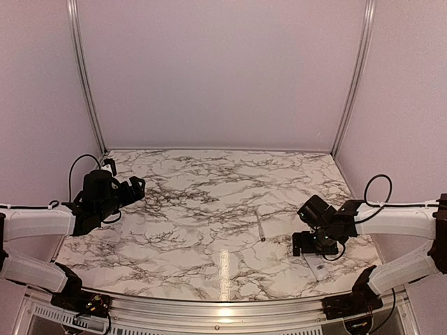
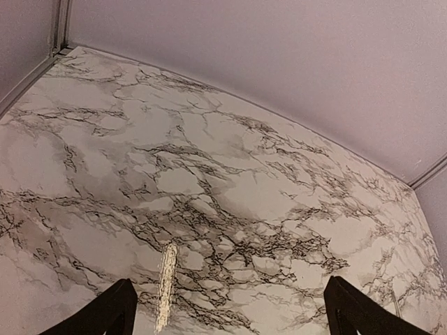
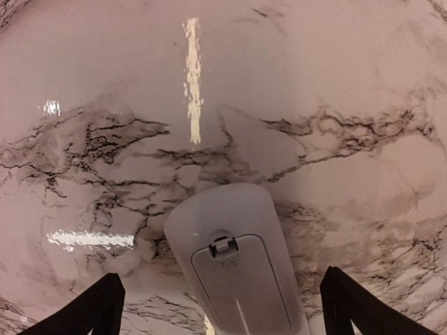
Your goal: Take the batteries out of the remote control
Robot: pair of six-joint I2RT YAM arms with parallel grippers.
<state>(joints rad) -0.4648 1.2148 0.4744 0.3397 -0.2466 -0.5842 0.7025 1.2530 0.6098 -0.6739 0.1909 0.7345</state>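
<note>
The remote control [image 3: 234, 209] is laid flat on the marble table [image 1: 209, 202] near the front right corner, back face up. The battery cover [image 3: 241, 289] is seated flush in it, with the latch tab [image 3: 222, 243] at its far end. What is under the cover is hidden.

The right gripper [image 1: 309, 246] is held directly above the remote. Its fingers [image 3: 98, 307] are spread wide to either side of the remote, and nothing is gripped. Contact with the remote cannot be determined.

A thin grey stick [image 1: 260, 227] is located to the left of the right gripper, apart from the remote, lying roughly front to back. No other object is placed between gripper and remote.

The left gripper [image 1: 133, 187] is positioned well apart, above the left edge of the table. Its fingers [image 2: 105, 314] are spread wide and nothing is held.

The cover and latch are resolved only in the right wrist view (in the top view the remote is seen as a pale bar partly overlapped by the gripper). Only marble, the back and side walls and part of the thin stick are shown in the left wrist view.
</note>
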